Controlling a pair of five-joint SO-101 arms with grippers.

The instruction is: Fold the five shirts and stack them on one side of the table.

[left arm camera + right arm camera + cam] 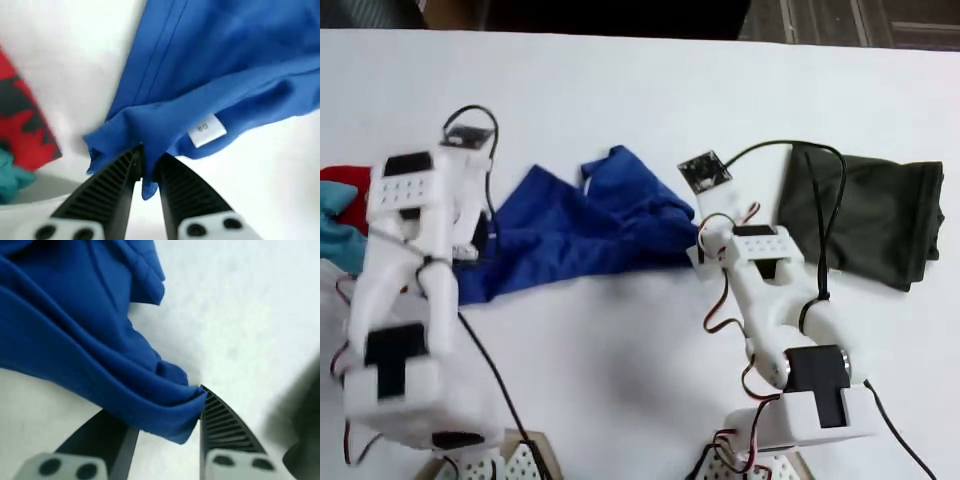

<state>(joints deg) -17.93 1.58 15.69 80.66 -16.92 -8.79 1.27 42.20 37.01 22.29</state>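
A blue shirt point(580, 225) lies crumpled across the middle of the white table point(620, 90), between the two arms. My left gripper point(147, 172) is shut on the shirt's left edge point(150, 130), close to a white tag point(206, 131). My right gripper point(167, 427) holds the shirt's right corner point(165, 407) between its fingers. A dark green shirt point(870, 215) lies folded at the right side. A red patterned shirt point(350, 190) and a teal shirt point(340, 235) are bunched at the left edge.
Black cables point(825, 200) run from the right arm over the dark green shirt. The arm bases point(800, 410) stand at the table's near edge. Bare white table stretches along the far side and between the bases.
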